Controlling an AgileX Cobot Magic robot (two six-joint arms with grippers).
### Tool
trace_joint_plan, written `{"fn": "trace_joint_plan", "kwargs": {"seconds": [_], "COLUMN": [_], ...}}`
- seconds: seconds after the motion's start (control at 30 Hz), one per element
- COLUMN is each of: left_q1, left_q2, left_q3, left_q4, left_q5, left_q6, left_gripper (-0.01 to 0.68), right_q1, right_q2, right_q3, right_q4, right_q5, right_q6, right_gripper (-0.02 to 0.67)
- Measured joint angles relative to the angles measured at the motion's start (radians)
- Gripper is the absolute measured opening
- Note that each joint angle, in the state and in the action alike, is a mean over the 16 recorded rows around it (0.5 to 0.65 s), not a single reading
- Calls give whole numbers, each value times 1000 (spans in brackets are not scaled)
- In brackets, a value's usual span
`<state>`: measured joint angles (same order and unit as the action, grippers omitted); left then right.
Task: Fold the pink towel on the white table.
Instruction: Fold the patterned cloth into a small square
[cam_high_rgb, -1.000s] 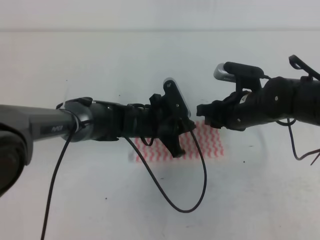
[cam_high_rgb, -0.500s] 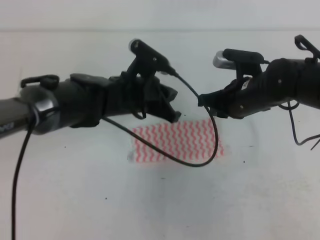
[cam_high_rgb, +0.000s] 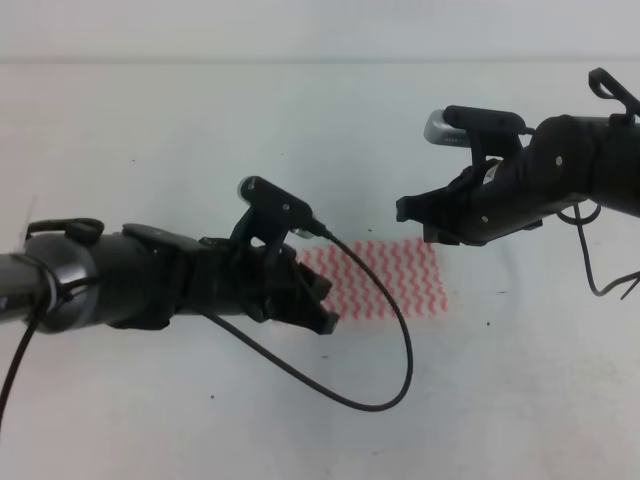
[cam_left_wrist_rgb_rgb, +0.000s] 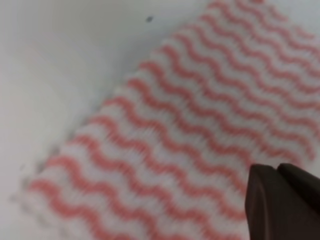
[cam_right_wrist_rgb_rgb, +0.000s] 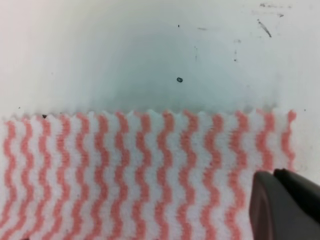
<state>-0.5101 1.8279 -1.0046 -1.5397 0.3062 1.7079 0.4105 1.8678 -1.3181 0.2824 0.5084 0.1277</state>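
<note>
**A:** From above, where is your towel (cam_high_rgb: 385, 280)?

**B:** Flat on the tabletop (cam_high_rgb: 150, 130), between the arms. The left gripper (cam_high_rgb: 318, 300) covers its left end, the right gripper (cam_high_rgb: 420, 215) hangs over its far edge. I cannot tell how either pair of jaws stands.

**A:** Left wrist?

**B:** Thin, limp cloth (cam_left_wrist_rgb_rgb: 190, 125); likely light, so pinch a corner.

**A:** Right wrist?

**B:** Its zigzag edge (cam_right_wrist_rgb_rgb: 150, 114) lies flat; take the corner there.

Plain pale grey backdrop band (cam_high_rgb: 320, 28) across the whole top edge of the exterior high view; flat, featureless, bounded below by a faint horizontal line.
</note>
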Motion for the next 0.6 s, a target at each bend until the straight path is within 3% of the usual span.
{"fn": "trace_joint_plan", "kwargs": {"seconds": [0.6], "left_q1": [-1], "left_q2": [49], "left_q3": [35], "left_q4": [4], "left_q5": [-51], "left_q6": [2], "left_gripper": [-5], "right_q1": [0], "right_q2": [0], "right_q3": [0], "right_q4": [0], "right_q5": [3], "right_q6": [0], "right_gripper": [-17]}}
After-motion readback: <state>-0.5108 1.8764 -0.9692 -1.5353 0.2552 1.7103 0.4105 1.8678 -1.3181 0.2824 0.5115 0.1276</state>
